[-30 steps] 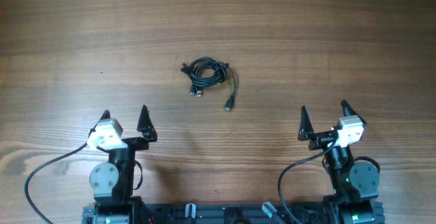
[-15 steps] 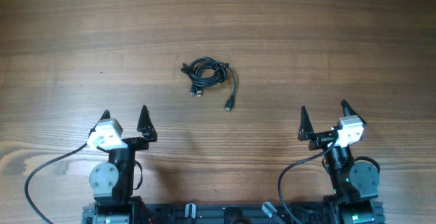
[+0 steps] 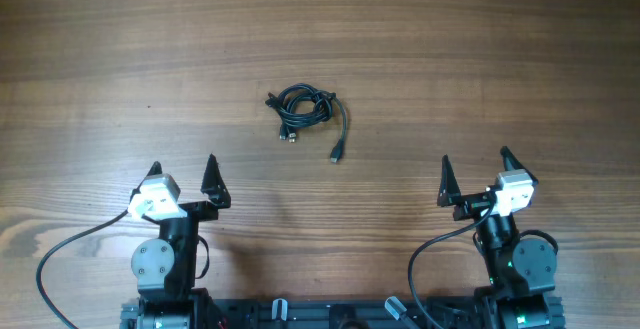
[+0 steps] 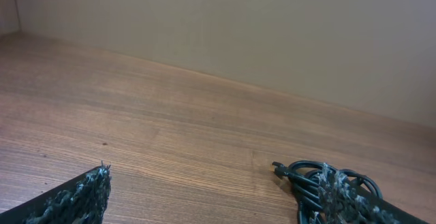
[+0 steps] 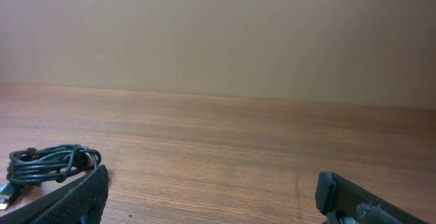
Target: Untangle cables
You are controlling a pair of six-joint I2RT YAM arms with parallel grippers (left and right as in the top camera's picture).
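text: none legible | labels: none | brands: none | numbers: none | signs: none

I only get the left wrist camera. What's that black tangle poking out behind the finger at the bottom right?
Observer: Seen from overhead, those are the cables, one small coiled bundle lying on the table.
Operator: Any loose ends?
Observer: One plugged end trails out of the bundle toward the robot's side.
Operator: Is the other hand touching it?
Observer: No. The right hand stands open, well apart from the bundle.
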